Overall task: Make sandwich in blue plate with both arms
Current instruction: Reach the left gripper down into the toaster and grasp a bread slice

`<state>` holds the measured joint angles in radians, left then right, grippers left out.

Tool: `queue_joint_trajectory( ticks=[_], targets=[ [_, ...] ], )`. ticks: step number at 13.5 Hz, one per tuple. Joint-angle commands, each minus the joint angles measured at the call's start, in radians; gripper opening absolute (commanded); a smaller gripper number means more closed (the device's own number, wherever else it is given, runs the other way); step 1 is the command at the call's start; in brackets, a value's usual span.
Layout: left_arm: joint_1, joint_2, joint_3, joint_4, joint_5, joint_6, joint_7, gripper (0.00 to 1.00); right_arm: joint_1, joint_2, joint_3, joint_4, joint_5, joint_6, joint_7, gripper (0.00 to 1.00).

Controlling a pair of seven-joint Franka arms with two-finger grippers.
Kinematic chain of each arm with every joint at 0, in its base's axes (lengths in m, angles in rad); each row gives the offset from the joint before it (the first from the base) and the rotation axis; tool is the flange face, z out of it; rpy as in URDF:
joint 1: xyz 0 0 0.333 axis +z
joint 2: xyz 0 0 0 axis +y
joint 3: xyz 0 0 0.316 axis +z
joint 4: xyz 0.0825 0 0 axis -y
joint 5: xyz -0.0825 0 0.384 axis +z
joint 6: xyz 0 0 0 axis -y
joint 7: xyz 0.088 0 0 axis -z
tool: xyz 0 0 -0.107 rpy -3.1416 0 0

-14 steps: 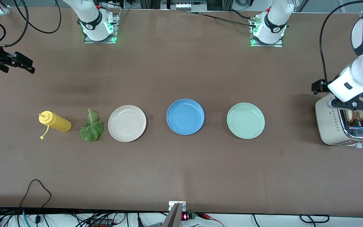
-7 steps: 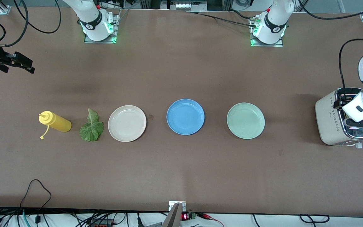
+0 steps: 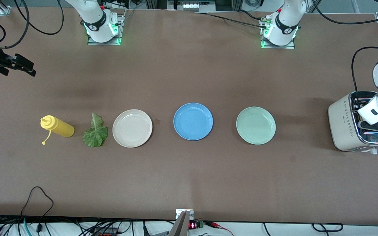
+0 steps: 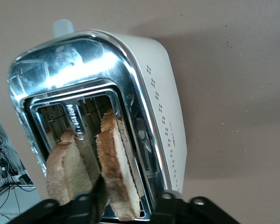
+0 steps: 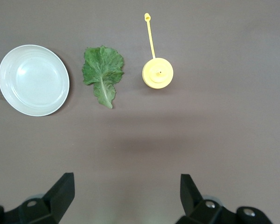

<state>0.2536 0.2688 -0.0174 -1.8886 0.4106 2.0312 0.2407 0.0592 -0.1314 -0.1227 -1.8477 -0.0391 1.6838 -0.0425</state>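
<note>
Toast slices (image 4: 114,168) stand in the toaster (image 3: 341,127), at 3 o'clock from the blue plate (image 3: 193,121) in the front view. Left gripper (image 4: 130,198) straddles one slice, jaws apart, not yet clamped. Blue plate sits mid-table; lettuce (image 3: 94,132) lies at its 9 o'clock. Right gripper (image 5: 126,191) waits over bare table, jaws wide.
</note>
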Motion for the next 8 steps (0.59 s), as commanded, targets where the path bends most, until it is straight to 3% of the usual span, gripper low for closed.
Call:
queue_joint_trajectory(
  ticks=[1, 4, 8],
  targets=[
    [0.012, -0.029, -0.013, -0.024, 0.017, 0.000, 0.019, 0.11, 0.001, -0.017, 0.000, -0.001, -0.010, -0.006, 0.003, 1.00],
    [-0.002, -0.065, -0.039, 0.009, 0.019, -0.087, 0.020, 0.01, 0.001, -0.017, 0.000, -0.001, -0.010, -0.006, 0.003, 1.00],
    [-0.005, -0.071, -0.237, 0.224, 0.017, -0.368, 0.014, 0.01, 0.001, -0.017, 0.000, -0.001, -0.010, -0.006, 0.003, 1.00]
  ],
)
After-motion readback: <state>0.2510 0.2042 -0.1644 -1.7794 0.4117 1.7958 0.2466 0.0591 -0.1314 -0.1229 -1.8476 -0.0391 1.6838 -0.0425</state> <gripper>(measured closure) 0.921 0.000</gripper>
